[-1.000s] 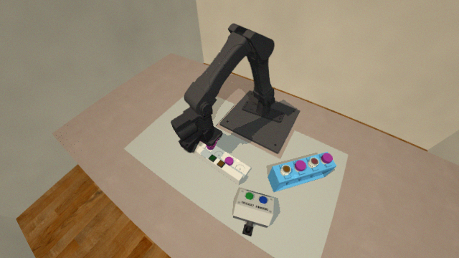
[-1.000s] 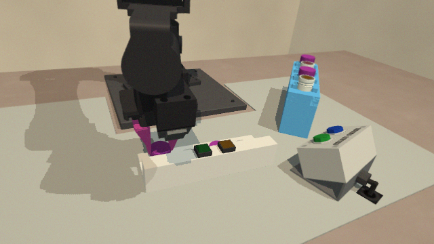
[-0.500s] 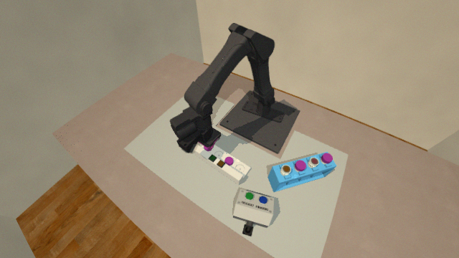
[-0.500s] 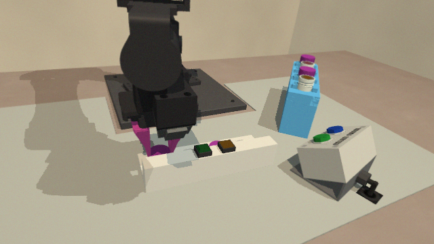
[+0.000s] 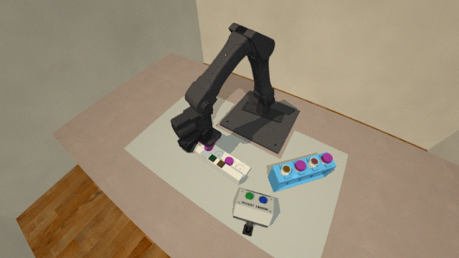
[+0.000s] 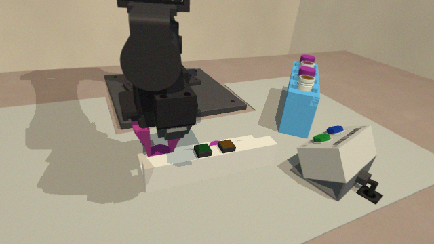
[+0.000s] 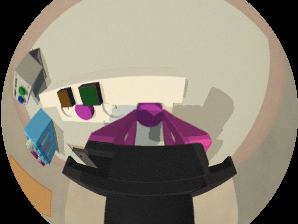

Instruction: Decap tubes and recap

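My gripper is shut on a magenta cap and holds it low in the end nest of the white cap tray, the end nearest the arm's shadow. The wrist view shows the cap between the magenta fingers. A second magenta cap lies in another nest of the tray, and it also shows in the wrist view. The blue decapping station has two open tubes and two capped tubes. The green lamp and the amber lamp look dark.
The small desk with the green READY key and the blue CYCLE key stands in front of the tray and station. The arm's dark base plate lies behind the tray.
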`<state>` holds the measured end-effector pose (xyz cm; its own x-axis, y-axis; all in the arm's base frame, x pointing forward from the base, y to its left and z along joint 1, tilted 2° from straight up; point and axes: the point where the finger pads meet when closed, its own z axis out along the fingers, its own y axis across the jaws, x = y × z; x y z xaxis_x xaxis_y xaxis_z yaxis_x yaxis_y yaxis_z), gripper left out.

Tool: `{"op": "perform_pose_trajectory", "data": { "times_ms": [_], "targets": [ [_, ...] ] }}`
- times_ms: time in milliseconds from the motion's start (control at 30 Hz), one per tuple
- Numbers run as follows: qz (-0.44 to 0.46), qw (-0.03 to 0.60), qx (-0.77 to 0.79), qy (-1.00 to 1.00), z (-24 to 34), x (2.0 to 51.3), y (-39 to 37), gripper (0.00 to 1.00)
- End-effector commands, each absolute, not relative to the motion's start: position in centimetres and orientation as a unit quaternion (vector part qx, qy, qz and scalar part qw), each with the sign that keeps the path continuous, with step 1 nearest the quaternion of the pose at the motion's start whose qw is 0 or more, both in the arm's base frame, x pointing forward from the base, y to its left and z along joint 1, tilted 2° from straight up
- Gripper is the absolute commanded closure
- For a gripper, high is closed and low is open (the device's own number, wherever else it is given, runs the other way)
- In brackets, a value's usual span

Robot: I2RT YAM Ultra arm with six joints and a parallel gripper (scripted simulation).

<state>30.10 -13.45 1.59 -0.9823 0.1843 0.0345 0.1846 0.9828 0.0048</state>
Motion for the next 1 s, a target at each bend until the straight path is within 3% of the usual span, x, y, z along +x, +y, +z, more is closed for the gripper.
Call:
{"op": "perform_pose_trajectory", "data": {
  "times_ms": [0,967],
  "targets": [
    [-0.003,0.011,-0.092,-0.996,1.9,30.3,-13.5,1.00],
    [-0.003,0.011,-0.092,-0.996,0.9,30.2,-13.5,1.00]
  ]
}}
